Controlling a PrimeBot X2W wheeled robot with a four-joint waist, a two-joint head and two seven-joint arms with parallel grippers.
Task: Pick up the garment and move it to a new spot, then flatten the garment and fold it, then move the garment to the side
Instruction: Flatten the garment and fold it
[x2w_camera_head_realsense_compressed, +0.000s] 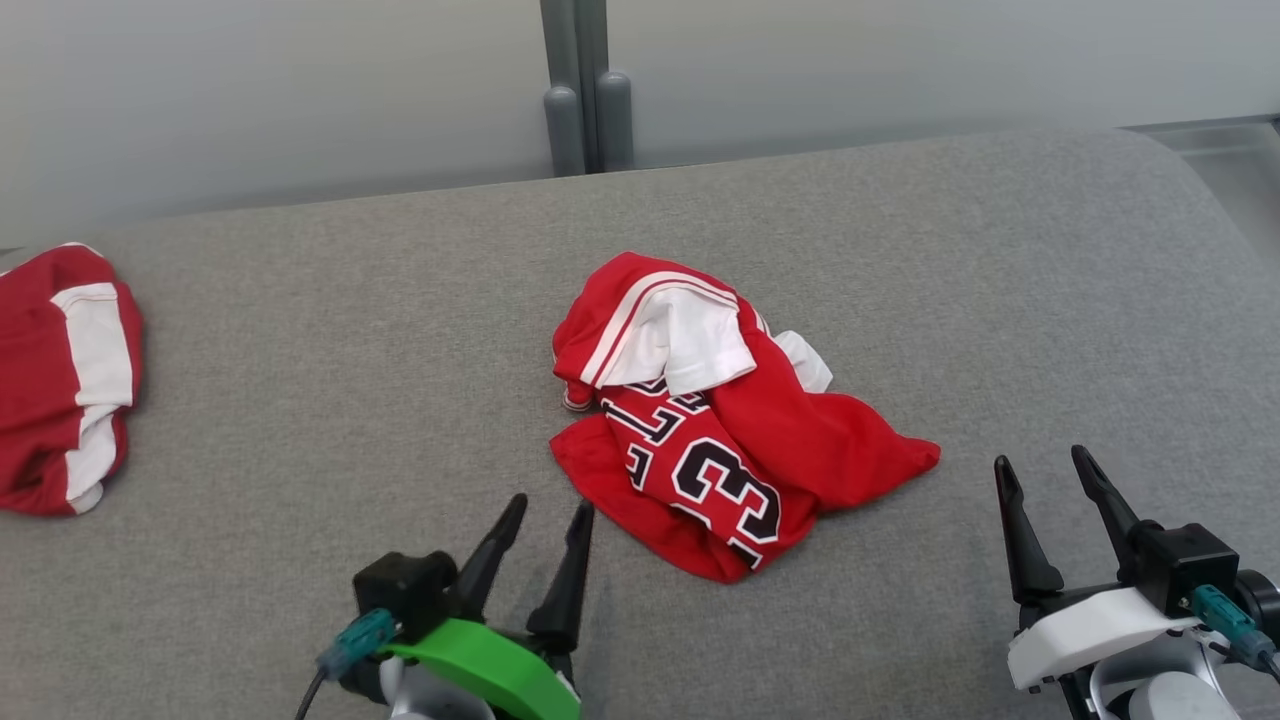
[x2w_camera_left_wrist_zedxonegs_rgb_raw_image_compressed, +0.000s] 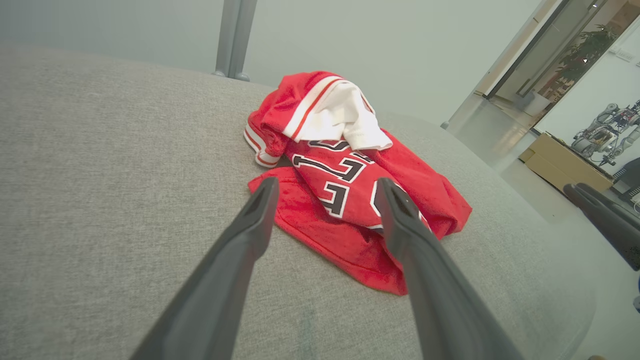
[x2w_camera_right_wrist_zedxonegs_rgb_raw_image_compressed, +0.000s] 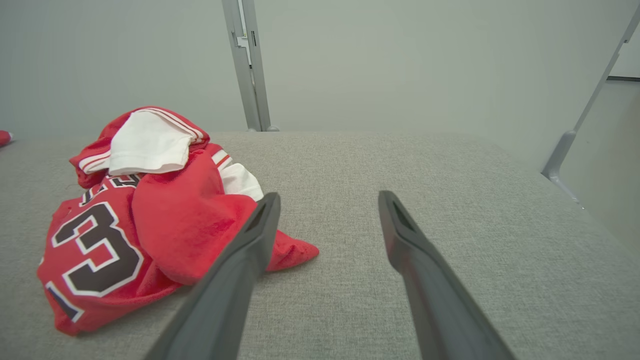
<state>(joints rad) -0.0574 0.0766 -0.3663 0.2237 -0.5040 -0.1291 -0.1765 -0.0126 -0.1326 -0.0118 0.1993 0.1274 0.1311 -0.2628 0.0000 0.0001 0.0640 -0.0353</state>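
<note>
A crumpled red jersey (x2w_camera_head_realsense_compressed: 720, 420) with white panels and black numerals lies bunched at the middle of the grey padded surface (x2w_camera_head_realsense_compressed: 330, 380). My left gripper (x2w_camera_head_realsense_compressed: 550, 512) is open, low in the head view, just left of the jersey's near edge. The left wrist view looks straight at the jersey (x2w_camera_left_wrist_zedxonegs_rgb_raw_image_compressed: 345, 180) between the left gripper's (x2w_camera_left_wrist_zedxonegs_rgb_raw_image_compressed: 325, 185) spread fingers. At the lower right my right gripper (x2w_camera_head_realsense_compressed: 1045, 465) stands open and empty, apart from the cloth. In the right wrist view the jersey (x2w_camera_right_wrist_zedxonegs_rgb_raw_image_compressed: 150, 210) lies left of the right gripper (x2w_camera_right_wrist_zedxonegs_rgb_raw_image_compressed: 327, 197).
A second red and white garment (x2w_camera_head_realsense_compressed: 60, 380) lies folded at the surface's far left edge. A grey post (x2w_camera_head_realsense_compressed: 585, 90) rises behind the back edge. The surface rounds off at the right, with floor (x2w_camera_head_realsense_compressed: 1240, 180) beyond it.
</note>
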